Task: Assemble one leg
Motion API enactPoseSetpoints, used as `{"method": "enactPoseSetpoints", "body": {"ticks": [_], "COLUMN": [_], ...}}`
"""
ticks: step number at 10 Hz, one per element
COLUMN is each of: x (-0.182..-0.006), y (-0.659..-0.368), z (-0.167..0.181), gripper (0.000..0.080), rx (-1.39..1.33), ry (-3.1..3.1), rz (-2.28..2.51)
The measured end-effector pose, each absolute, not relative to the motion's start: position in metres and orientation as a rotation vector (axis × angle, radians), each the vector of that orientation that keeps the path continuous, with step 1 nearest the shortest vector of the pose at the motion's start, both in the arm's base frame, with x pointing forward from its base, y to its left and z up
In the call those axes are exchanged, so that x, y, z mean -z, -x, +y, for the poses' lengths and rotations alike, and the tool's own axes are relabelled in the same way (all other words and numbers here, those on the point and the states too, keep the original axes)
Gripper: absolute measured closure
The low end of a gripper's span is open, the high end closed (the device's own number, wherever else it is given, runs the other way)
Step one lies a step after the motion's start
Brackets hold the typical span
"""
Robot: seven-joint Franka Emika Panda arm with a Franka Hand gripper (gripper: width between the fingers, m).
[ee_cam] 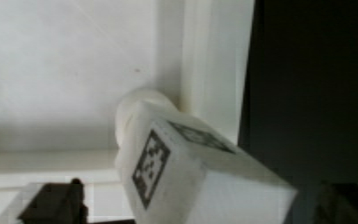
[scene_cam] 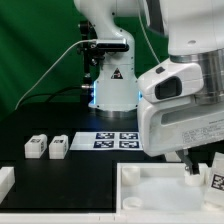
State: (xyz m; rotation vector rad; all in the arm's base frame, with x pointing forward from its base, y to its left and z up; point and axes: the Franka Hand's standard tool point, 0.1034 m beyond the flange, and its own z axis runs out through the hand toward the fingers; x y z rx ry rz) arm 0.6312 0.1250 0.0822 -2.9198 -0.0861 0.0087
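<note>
My gripper (scene_cam: 201,170) is at the exterior view's right, low over the large white tray (scene_cam: 150,190). It is open at a leg (scene_cam: 216,178), a small white blocky peg with a black-and-white tag. In the wrist view the leg (ee_cam: 185,155) is in the space between my dark fingers (ee_cam: 55,203). Its far end sits against the tray's raised rim (ee_cam: 217,50), near a corner of the tray floor. Whether it touches the floor I cannot tell. Two more legs (scene_cam: 37,147) (scene_cam: 59,147) lie side by side on the black table at the exterior view's left.
The marker board (scene_cam: 118,139) lies flat in front of the arm's base (scene_cam: 110,90). Another white part (scene_cam: 5,181) shows at the left edge of the exterior view. A green curtain hangs behind.
</note>
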Motion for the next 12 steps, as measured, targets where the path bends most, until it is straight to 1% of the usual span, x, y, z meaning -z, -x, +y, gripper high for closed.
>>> {"method": "enactPoseSetpoints", "body": {"ticks": [2, 4, 5, 11, 12], "x": [-0.0821, -0.0821, -0.0824, -0.0825, -0.0829], "y": [-0.6311, -0.6312, -0.6318, -0.6318, -0.6330], "z": [0.1251, 0.1251, 0.1248, 0.1247, 0.1238], "gripper": [0.0150, 0.0422, 0.0477, 0.0476, 0.0476], "rx": [-0.009, -0.008, -0.005, -0.005, 0.002], "ry": [2.920, 2.919, 2.920, 2.919, 2.916], "rz": [-0.086, -0.085, -0.084, -0.082, -0.016]}}
